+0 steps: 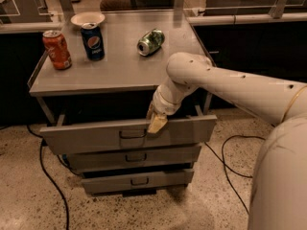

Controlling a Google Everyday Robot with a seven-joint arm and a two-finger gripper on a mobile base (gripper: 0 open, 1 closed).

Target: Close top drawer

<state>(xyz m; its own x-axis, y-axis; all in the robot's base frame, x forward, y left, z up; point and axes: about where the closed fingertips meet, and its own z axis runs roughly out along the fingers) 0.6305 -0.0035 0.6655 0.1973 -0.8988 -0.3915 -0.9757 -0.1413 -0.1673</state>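
The top drawer (96, 137) of a grey metal cabinet is pulled out toward me, its plain front showing a small dark wire handle (132, 134) at the centre. My gripper (156, 122) hangs from the white arm (230, 87) and rests at the drawer front's upper edge, just right of the handle. The drawer's inside is dark and hidden under the cabinet top.
Two shorter drawers (134, 157) sit below, slightly out. On the cabinet top (120, 73) stand an orange can (56, 49), a blue Pepsi can (93, 40), a green can lying on its side (150, 41) and a white bowl (87, 19). Black cables (48, 176) trail on the speckled floor.
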